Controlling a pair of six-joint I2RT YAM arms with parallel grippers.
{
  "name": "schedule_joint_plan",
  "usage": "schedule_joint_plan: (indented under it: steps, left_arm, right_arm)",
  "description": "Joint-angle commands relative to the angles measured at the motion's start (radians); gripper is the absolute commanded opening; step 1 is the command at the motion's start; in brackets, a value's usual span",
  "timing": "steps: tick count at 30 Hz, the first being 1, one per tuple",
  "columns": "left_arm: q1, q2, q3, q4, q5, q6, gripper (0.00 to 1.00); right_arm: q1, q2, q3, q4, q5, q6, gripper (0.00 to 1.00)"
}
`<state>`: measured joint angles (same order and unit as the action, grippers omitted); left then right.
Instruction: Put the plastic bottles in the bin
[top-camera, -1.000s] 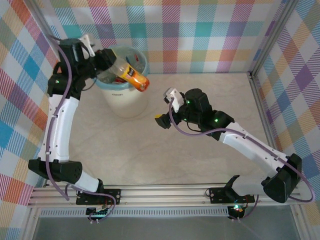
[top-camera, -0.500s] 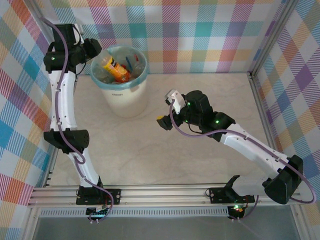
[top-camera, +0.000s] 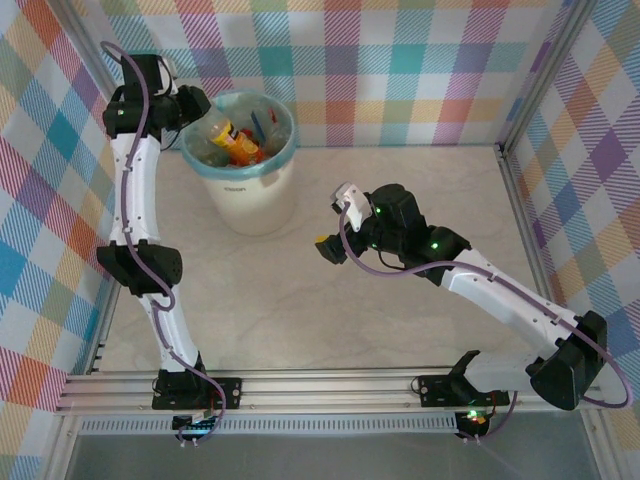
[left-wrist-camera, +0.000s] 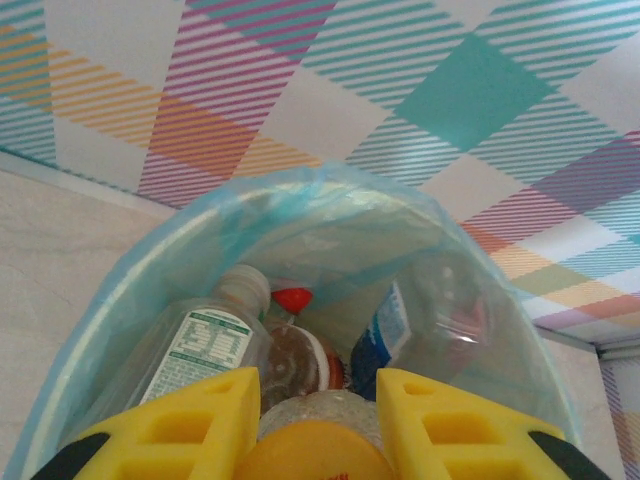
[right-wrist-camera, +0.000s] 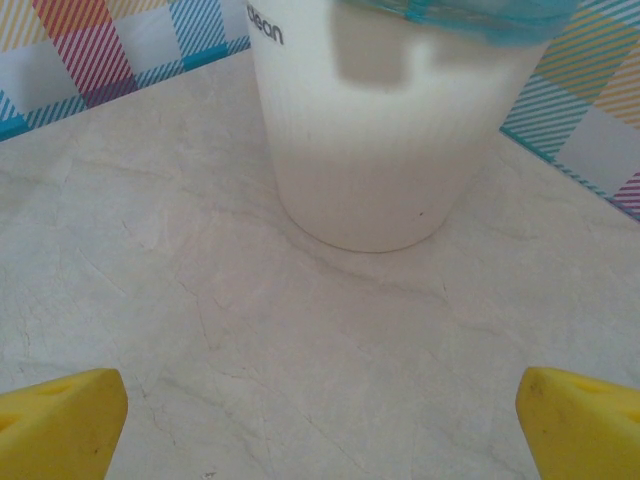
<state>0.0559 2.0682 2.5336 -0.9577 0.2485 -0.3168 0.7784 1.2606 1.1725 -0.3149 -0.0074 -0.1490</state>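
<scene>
**Releasing a bottle into the bin.** The left gripper (top-camera: 197, 105) hangs at the left rim of the bin (top-camera: 270, 168), tilted inward. In its wrist view the yellow fingers (left-wrist-camera: 200, 420) are clenched on an orange bottle (left-wrist-camera: 315, 455), which sits over the opening, inside the blue-green liner (left-wrist-camera: 330, 190). From above, the same bottle (top-camera: 238, 143) reaches from the gripper toward the bin's centre. Below it, inside the bin, lie a clear bottle with a white label (left-wrist-camera: 200, 345), a red cap (left-wrist-camera: 292, 298) and a blue-labelled bottle (left-wrist-camera: 395, 335). The right gripper (top-camera: 328, 245) waits over the table (top-camera: 430, 190), to the right of the bin and apart from it. Its fingers are spread wide with nothing between them, and it faces the bin's white wall (right-wrist-camera: 380, 150).

The step in hand is judged to be the release. To do it well, the left fingers should open only while the whole bottle is inside the rim. They should open fully, so that the bottle falls free onto the pile. The gripper should then rise away from the bin without snagging the loose liner or nudging the rim. The right arm is best held apart from the bin meanwhile.
</scene>
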Motion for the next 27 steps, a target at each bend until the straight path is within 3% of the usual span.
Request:
schedule_joint_plan:
  steps: [1,8,13,14,18,24,27]
  left_arm:
    - [0.004,0.043,-0.001,-0.111,0.076,0.037,0.01]
    - [-0.005,0.062,-0.011,-0.098,0.077,0.045,0.11]
    - [-0.006,0.059,-0.01,-0.083,0.084,0.041,0.39]
    - [-0.005,0.058,-0.01,-0.078,0.093,0.037,0.4]
    - [-0.015,0.046,-0.006,-0.059,0.153,0.012,0.14]
    - [-0.068,-0.005,-0.007,-0.028,0.117,0.024,0.01]
    - [-0.079,-0.044,0.001,-0.012,0.069,0.038,0.0]
  right_arm:
    - [0.001,-0.015,-0.01,0.0,0.0,0.002,1.0]
    - [0.001,0.011,-0.004,0.003,0.01,0.0,1.0]
    - [0.001,0.026,0.024,0.003,0.0,0.0,1.0]
    - [0.001,0.026,0.023,0.006,-0.002,0.002,1.0]
    - [0.001,0.029,0.021,0.007,-0.009,0.008,1.0]
    - [0.0,0.033,0.027,0.004,-0.011,0.013,1.0]
    - [0.001,0.03,0.029,0.001,-0.011,0.011,1.0]
